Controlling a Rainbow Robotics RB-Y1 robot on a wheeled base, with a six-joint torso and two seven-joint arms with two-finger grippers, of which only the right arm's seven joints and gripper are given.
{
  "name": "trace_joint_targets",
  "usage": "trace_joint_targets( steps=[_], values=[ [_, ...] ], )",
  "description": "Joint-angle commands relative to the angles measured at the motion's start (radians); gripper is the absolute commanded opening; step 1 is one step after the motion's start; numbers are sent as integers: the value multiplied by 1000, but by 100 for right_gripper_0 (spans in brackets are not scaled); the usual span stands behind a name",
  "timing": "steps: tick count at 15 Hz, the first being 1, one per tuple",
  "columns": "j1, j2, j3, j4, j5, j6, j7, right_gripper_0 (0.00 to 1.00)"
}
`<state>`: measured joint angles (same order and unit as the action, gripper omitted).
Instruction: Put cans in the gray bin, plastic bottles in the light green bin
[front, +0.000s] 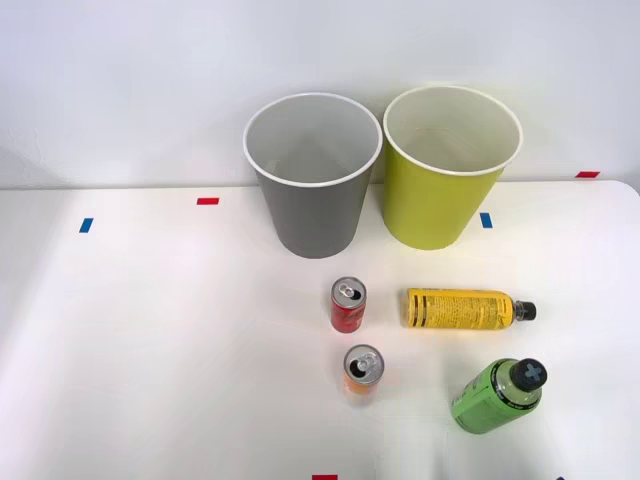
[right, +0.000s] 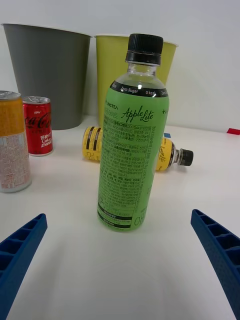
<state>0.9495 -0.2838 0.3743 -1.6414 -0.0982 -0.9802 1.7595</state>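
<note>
Nothing is sorted yet; the first pick looks aimed at the green bottle (right: 133, 145), upright on the surface, nearer the robot than the light green bin (front: 451, 165); the claw (right: 120, 260) is spread wide and empty, short of the bottle; next, advance and close around its body.

Glossy plastic bottle (right: 132, 140) (label) – matt table (front: 150, 350)
</note>
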Motion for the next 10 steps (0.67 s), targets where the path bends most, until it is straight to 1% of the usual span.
trace_joint_targets(
  steps=[1, 10],
  values=[
    [0, 0, 0, 0, 0, 0, 0, 100],
    [0, 0, 0, 0, 0, 0, 0, 100]
  ],
)
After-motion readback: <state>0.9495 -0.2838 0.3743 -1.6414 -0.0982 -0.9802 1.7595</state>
